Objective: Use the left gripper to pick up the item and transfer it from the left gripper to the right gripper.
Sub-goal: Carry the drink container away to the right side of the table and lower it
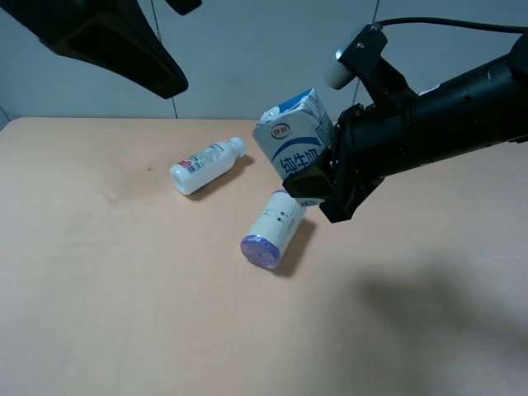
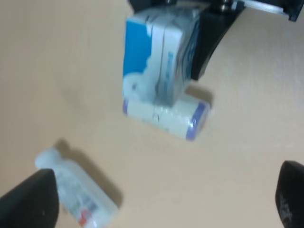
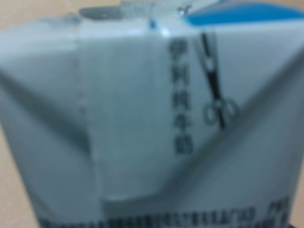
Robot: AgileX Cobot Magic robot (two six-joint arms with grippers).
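Observation:
The item, a white carton with a blue top, hangs tilted in the air above the table. My right gripper is shut on its lower end. The carton fills the right wrist view, where no fingers show. In the left wrist view the carton is seen from above with the black right gripper behind it. My left gripper is open and empty, well apart from the carton. In the exterior view the left arm is raised at the top left.
A white plastic bottle lies on the tan table left of the carton; it also shows in the left wrist view. A white cylinder with purple ends lies under the carton, also in the left wrist view.

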